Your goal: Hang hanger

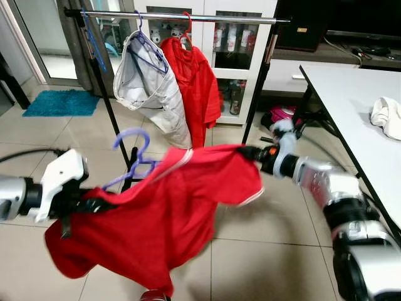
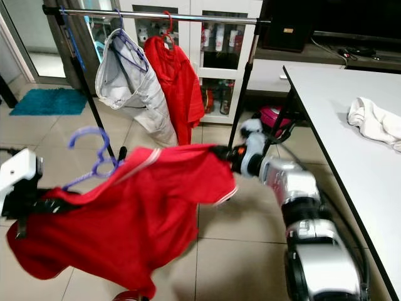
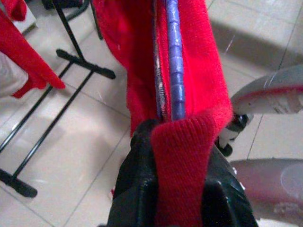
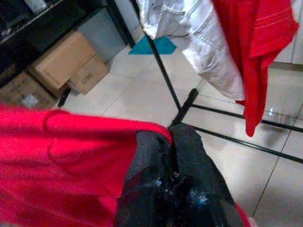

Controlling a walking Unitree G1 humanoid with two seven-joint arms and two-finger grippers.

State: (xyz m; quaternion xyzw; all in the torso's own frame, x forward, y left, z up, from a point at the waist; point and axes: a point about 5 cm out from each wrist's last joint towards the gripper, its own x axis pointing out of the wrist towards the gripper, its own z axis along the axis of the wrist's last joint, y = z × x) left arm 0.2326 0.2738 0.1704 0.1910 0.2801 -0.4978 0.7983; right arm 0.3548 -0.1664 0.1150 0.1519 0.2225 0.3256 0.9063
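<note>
A red shirt [image 1: 163,213] on a purple hanger [image 1: 133,157] is held in the air between my two arms, in front of the clothes rack [image 1: 188,16]. My left gripper [image 1: 84,204] is shut on the shirt's left shoulder and the hanger arm; in the left wrist view the purple hanger bar [image 3: 174,61] runs between its fingers [image 3: 137,189] under red cloth. My right gripper [image 1: 245,152] is shut on the shirt's right shoulder, its fingers [image 4: 163,161] pinching the red fabric [image 4: 57,156]. The hanger's hook points up, below the rail.
On the rail hang a white garment [image 1: 153,88] on a purple hanger and a red shirt [image 1: 197,84] on a red hanger. A white table [image 1: 360,106] with a crumpled white cloth [image 1: 388,116] stands at the right. A teal mat [image 1: 59,102] lies far left. The rack's black feet [image 4: 227,135] cross the tiles.
</note>
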